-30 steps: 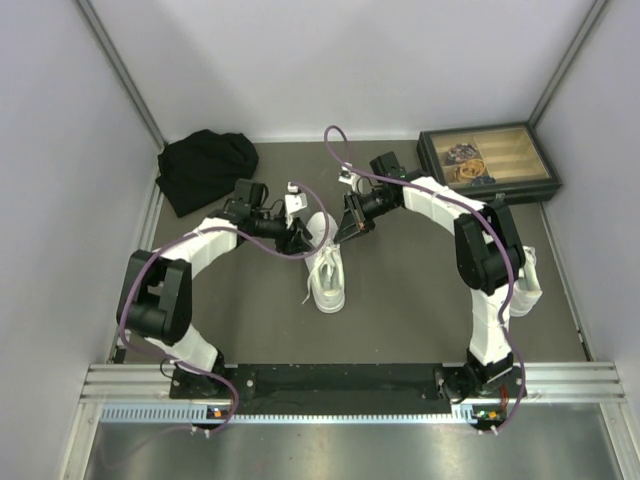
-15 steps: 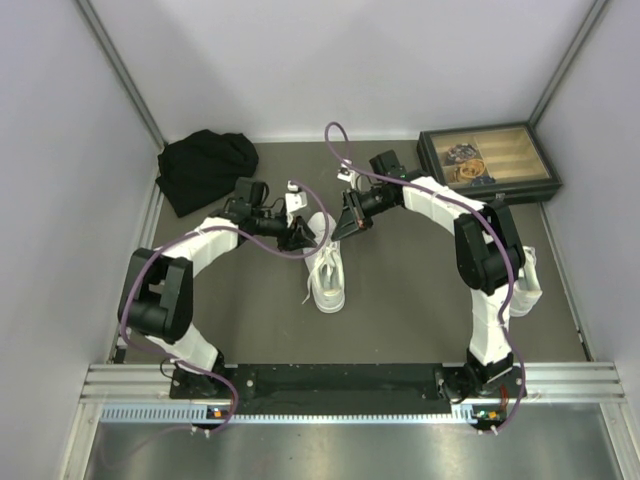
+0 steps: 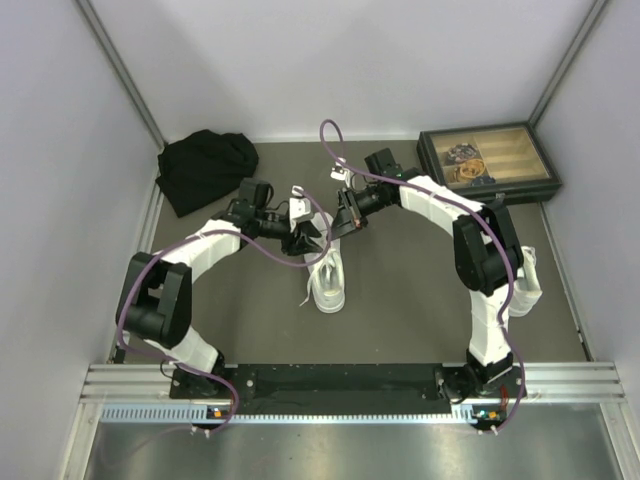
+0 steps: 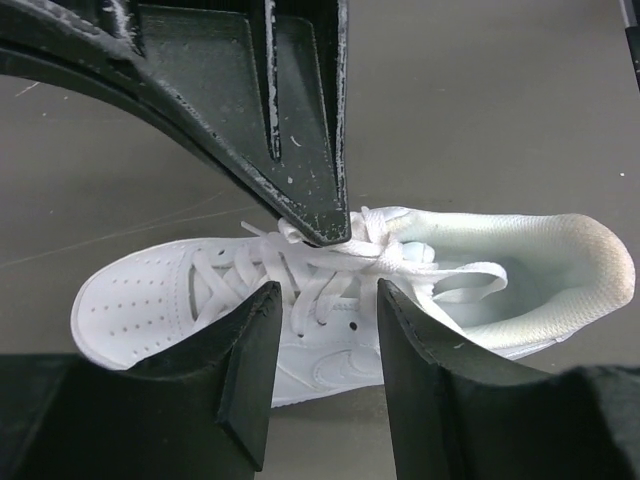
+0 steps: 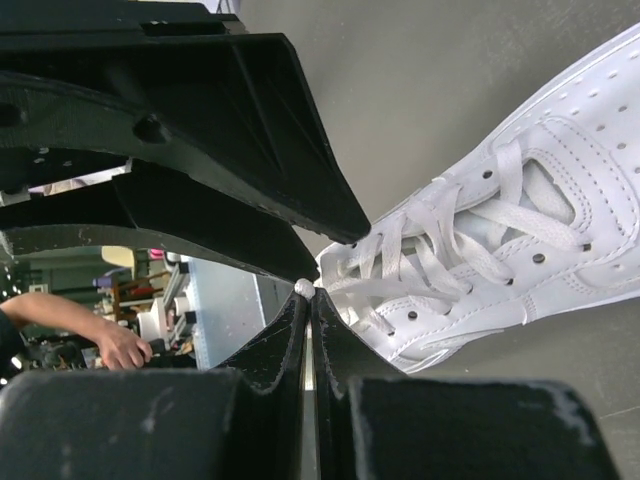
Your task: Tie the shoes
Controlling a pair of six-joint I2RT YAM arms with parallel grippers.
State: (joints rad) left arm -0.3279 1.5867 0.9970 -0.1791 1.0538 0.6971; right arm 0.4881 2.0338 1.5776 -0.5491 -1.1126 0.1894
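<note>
A white sneaker (image 3: 328, 272) lies mid-table, toe toward the back wall, and its laces (image 4: 440, 268) are loose over the tongue. My right gripper (image 3: 343, 222) is over the shoe's far end, shut on a lace whose end (image 5: 305, 288) shows at its fingertips (image 5: 290, 325). My left gripper (image 3: 308, 238) is at the shoe's left side, open and empty. In the left wrist view its fingers (image 4: 255, 345) straddle the shoe's side (image 4: 330, 365) just below the eyelets. In that view the right gripper (image 4: 330, 235) touches the laces from above.
A black cloth bundle (image 3: 205, 168) lies at the back left. A dark box with a wooden tray (image 3: 488, 160) stands at the back right. A white object (image 3: 527, 280) lies partly hidden behind the right arm. Grey walls close in three sides.
My left gripper has risen and opened slightly. My right gripper has shifted slightly toward the back and left, still shut on the lace.
</note>
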